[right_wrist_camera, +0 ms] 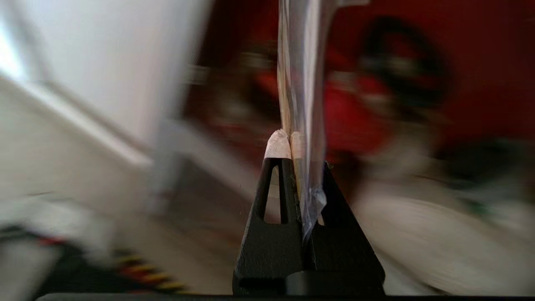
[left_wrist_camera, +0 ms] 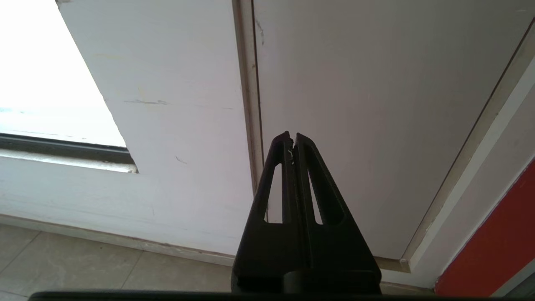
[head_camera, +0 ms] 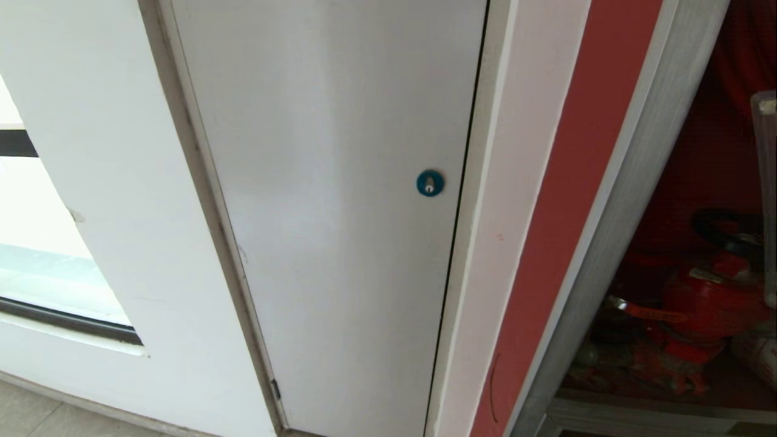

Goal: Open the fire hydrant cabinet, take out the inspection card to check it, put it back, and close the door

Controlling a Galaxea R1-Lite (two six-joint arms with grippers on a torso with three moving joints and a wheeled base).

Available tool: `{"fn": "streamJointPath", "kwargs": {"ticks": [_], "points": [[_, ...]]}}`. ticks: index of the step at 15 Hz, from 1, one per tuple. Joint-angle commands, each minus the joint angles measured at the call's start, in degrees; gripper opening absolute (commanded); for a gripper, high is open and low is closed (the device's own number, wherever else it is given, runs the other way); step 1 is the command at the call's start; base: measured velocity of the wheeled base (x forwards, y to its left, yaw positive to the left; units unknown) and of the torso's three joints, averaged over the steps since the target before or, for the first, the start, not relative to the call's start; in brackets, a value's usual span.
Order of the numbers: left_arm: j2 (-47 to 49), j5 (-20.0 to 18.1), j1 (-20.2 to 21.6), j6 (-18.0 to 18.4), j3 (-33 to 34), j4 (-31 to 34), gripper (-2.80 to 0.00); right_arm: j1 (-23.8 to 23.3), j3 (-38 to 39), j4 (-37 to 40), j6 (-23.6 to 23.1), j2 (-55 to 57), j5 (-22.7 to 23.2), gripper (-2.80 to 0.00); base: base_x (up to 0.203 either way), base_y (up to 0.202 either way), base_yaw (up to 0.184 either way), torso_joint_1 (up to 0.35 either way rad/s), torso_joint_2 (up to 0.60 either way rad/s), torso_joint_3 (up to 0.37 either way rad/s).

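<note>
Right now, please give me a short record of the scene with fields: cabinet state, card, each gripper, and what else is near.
cabinet: the fire hydrant cabinet stands open at the right of the head view; red interior and red hydrant valve show
card: the inspection card in its clear sleeve, seen edge-on, held out in front of the cabinet interior
right gripper: right gripper shut on the card
left gripper: left gripper shut, empty, parked facing the grey-white door
nearby: round blue lock on that door

Both claws closed: left claw (left_wrist_camera: pixel 292 138), right claw (right_wrist_camera: pixel 294 138)
</note>
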Motion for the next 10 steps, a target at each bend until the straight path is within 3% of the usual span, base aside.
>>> {"fn": "streamJointPath", "kwargs": {"ticks": [1, 6, 10], "points": [[0.1, 0.0, 0.0, 0.0, 0.4, 0.0, -2.8, -2.3, -0.9, 0.7, -3.9, 0.5, -2.4, -2.8, 0.0, 0.0, 0.0, 0.0, 0.0, 0.0], [0.1, 0.0, 0.0, 0.0, 0.4, 0.0, -2.8, -16.4, -5.7, 2.4, -19.3, 4.3, -3.6, -2.8, 0.0, 0.0, 0.0, 0.0, 0.0, 0.0], [0.1, 0.0, 0.0, 0.0, 0.4, 0.0, -2.8, -32.1, -8.4, 1.4, -38.2, 7.6, -7.2, -2.8, 0.0, 0.0, 0.0, 0.0, 0.0, 0.0]]}}
